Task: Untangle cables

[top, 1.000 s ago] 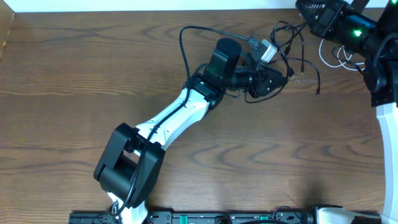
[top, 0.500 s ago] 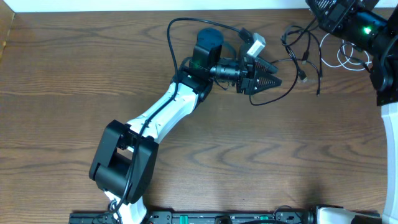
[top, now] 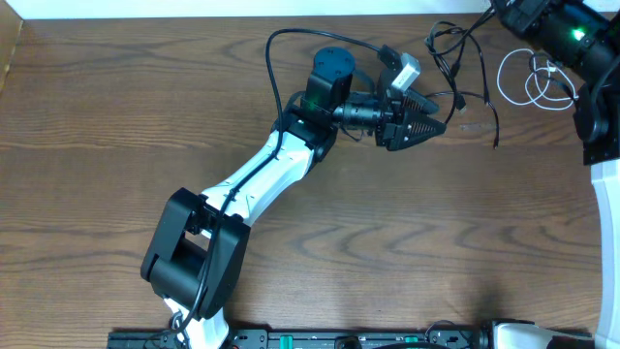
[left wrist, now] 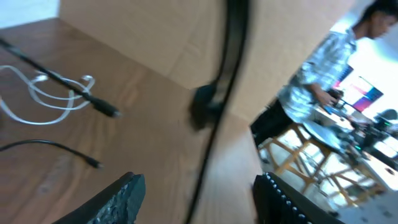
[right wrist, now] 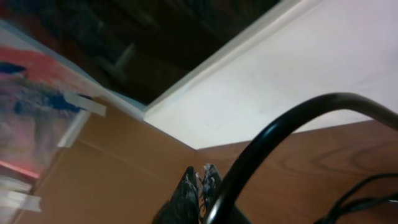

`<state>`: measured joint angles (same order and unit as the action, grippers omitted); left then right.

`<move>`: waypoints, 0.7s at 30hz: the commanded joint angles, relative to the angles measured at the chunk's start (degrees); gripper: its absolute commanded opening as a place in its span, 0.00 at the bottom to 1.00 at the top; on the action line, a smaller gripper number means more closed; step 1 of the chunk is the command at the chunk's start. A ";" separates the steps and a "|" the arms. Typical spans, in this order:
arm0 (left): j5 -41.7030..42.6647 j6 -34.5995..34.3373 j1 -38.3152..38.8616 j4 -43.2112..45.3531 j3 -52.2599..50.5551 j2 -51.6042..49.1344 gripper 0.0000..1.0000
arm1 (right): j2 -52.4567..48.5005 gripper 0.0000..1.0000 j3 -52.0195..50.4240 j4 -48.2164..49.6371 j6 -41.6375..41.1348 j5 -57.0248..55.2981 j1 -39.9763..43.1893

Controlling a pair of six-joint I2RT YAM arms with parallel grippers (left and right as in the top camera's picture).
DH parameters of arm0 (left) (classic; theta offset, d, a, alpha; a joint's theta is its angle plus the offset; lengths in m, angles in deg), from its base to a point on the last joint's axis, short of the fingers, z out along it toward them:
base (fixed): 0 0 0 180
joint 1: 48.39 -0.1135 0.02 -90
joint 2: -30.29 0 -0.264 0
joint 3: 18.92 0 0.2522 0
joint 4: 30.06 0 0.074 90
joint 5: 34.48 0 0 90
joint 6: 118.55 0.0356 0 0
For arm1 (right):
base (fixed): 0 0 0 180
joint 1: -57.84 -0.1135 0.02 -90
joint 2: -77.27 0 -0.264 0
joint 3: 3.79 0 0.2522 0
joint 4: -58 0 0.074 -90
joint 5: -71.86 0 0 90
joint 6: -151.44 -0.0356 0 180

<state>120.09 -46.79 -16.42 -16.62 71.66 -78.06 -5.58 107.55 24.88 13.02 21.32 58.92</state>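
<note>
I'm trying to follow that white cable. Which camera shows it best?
The overhead view: the white cable lies in open loops, sharp and nearly all in sight. The left wrist view catches part of it, but blurred and cut off by the picture's edge. The right wrist view shows none of it.

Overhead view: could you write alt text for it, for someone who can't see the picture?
Seen from above, the left arm stretches across a wooden table, its gripper pointing at a loose tangle of thin black cables near the far edge. A white cable lies in loops right of the tangle, beside the right arm in the top right corner.
</note>
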 commanded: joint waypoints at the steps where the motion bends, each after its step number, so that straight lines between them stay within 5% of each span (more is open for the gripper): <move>1: -7.98 -0.26 1.25 0.35 0.00 0.11 0.61 | 0.22 0.01 0.26 1.86 -3.54 1.44 -0.94; 10: -14.49 -0.31 3.43 0.87 0.00 0.13 0.55 | 0.22 0.01 0.26 2.67 -4.46 2.97 -1.18; 14: -14.56 -0.28 3.74 0.96 0.00 0.13 0.11 | 0.22 0.01 0.26 2.69 -4.46 3.39 -1.18; 21: -20.83 -3.06 2.32 -1.81 0.00 0.13 0.07 | 0.22 0.01 0.26 -6.23 2.84 -0.96 -0.68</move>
<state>103.13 -47.32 -12.88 -17.43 71.66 -78.06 -5.58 107.57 23.50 10.50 23.66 57.98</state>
